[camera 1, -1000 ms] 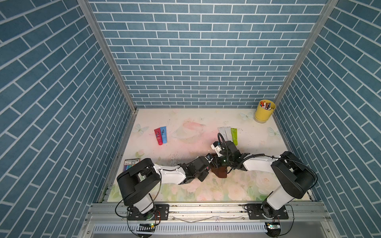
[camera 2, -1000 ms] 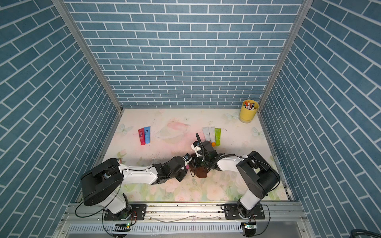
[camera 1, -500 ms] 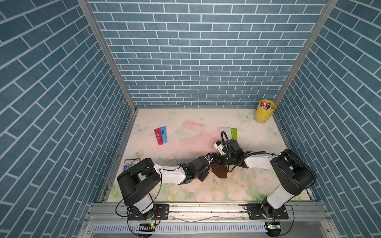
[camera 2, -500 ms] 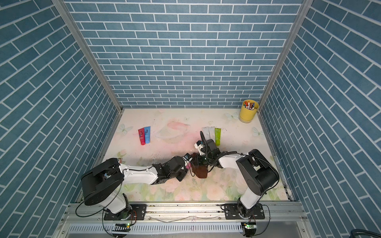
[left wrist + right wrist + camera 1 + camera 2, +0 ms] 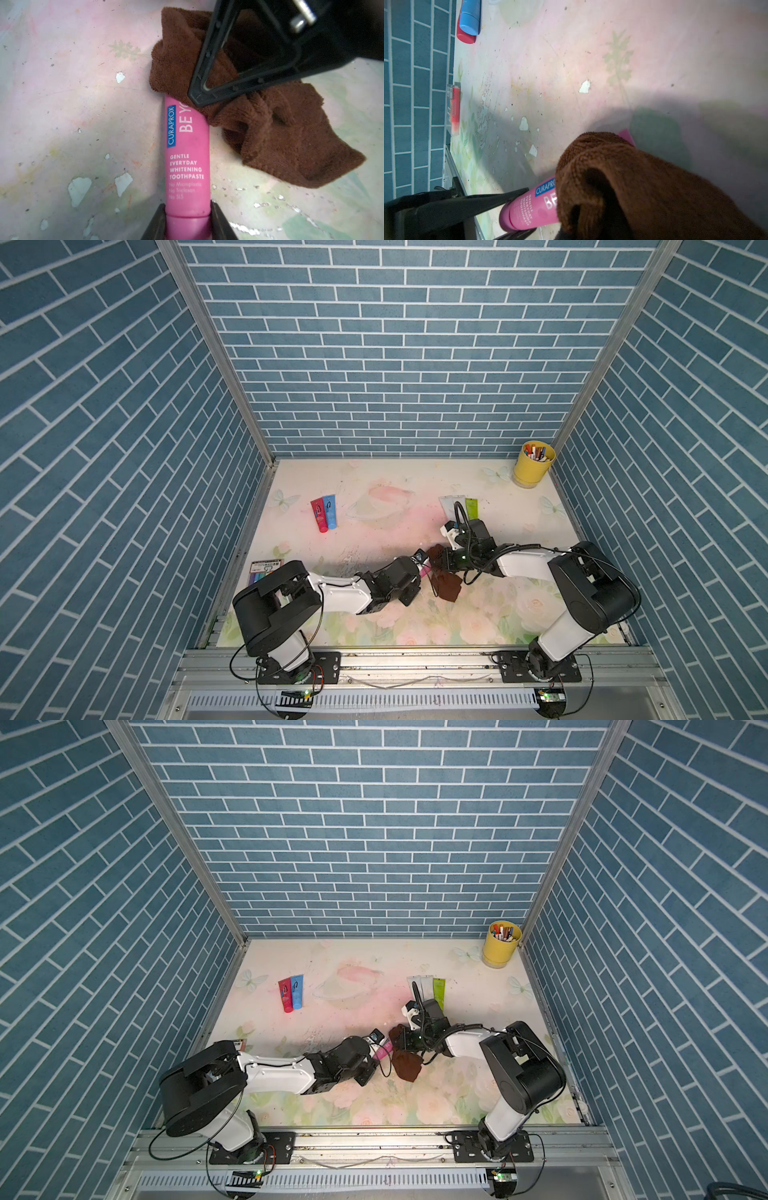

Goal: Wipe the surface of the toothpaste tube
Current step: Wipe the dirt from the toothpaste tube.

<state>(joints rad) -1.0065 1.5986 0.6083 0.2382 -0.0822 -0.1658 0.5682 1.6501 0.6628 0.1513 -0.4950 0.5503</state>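
Your left pincer [image 5: 188, 204] squeezes the pink toothpaste tube [image 5: 187, 158] by its cap end. Your right pincer [image 5: 199, 97] pinches the brown cloth [image 5: 291, 135], which covers the tube's far end.

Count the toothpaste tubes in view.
6: red and blue together at left; two white and green behind right arm; pink tube in left gripper. Others may be hidden.

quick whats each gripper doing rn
left gripper: shut on the pink toothpaste tube, at its cap end.
right gripper: shut on the brown cloth.
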